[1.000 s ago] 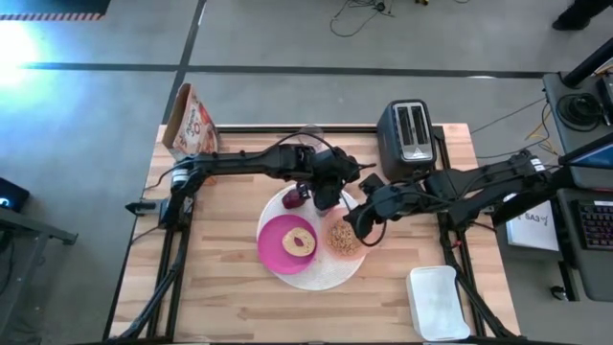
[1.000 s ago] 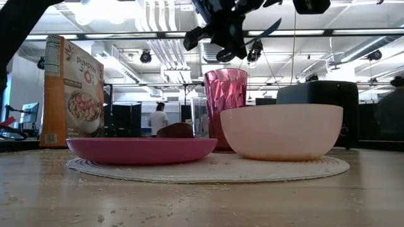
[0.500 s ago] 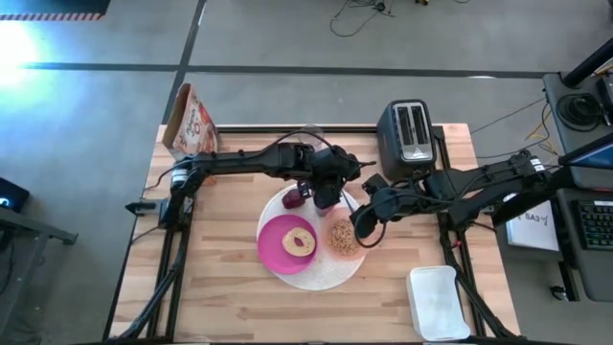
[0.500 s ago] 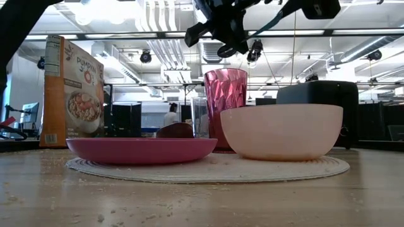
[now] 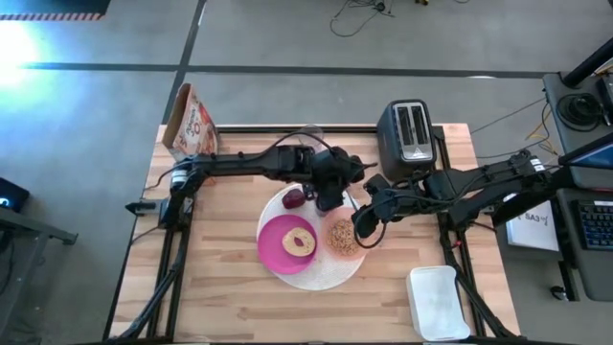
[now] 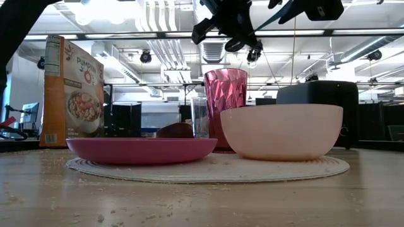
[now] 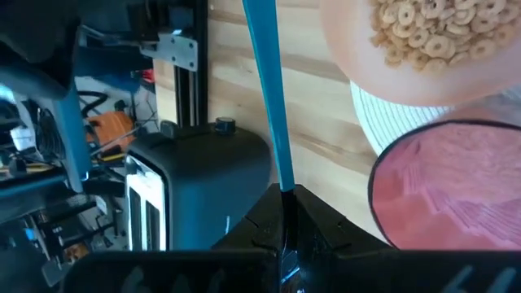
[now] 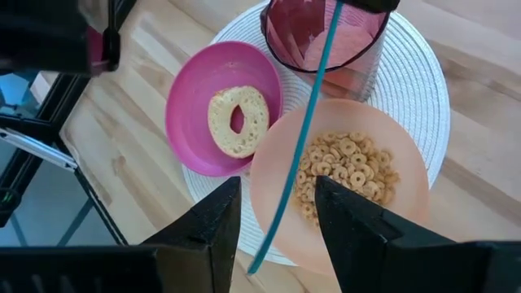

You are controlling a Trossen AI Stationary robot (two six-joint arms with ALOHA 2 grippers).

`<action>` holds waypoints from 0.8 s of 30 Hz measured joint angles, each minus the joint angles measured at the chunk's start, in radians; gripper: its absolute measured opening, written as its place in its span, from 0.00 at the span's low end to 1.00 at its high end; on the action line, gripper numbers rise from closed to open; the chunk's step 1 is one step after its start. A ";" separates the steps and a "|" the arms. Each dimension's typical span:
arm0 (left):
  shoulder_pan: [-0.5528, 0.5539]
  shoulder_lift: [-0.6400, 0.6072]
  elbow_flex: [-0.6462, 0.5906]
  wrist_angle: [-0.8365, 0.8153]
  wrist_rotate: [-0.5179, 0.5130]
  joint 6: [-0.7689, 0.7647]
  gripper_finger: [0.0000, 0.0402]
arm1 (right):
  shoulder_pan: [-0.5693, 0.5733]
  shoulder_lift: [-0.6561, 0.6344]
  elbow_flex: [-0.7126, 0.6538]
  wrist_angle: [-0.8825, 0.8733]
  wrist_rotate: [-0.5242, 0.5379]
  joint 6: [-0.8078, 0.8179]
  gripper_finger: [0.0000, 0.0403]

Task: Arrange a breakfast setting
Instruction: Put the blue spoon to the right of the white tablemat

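Here the wooden table [image 5: 220, 287] sits mid-frame on grey floor; toaster [image 5: 410, 134] upper right, cereal box [image 5: 192, 120] upper left. Left gripper [image 5: 330, 196], above the white placemat [image 5: 316, 278], pinches the spoon [image 7: 267, 81]; right gripper [image 5: 364, 225] is open over the bowl [image 8: 342, 183]

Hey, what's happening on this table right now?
A two-armed robot is laying out breakfast. The left gripper is shut on a thin teal-handled spoon, holding it up over the translucent peach bowl of ring cereal. The right gripper hovers open just above that bowl. A bagel sits on the small magenta plate, beside a pink faceted tumbler, all on the large round white placemat. A dark toaster and cereal box stand behind.
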 joint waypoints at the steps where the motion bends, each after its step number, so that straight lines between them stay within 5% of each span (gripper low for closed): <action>1: -0.001 0.000 0.000 0.000 0.000 0.002 0.00 | 0.000 0.000 0.000 0.000 0.000 0.000 0.36; 8: -0.003 0.000 0.001 0.016 0.000 0.002 0.00 | -0.004 0.000 0.000 0.000 0.004 -0.001 0.29; 18: -0.005 0.000 0.005 0.026 0.000 -0.009 0.00 | -0.010 0.001 -0.002 -0.016 0.008 0.004 0.04; 24: -0.006 0.000 0.005 0.035 -0.001 -0.014 0.00 | -0.010 0.001 -0.002 -0.044 0.011 0.007 0.03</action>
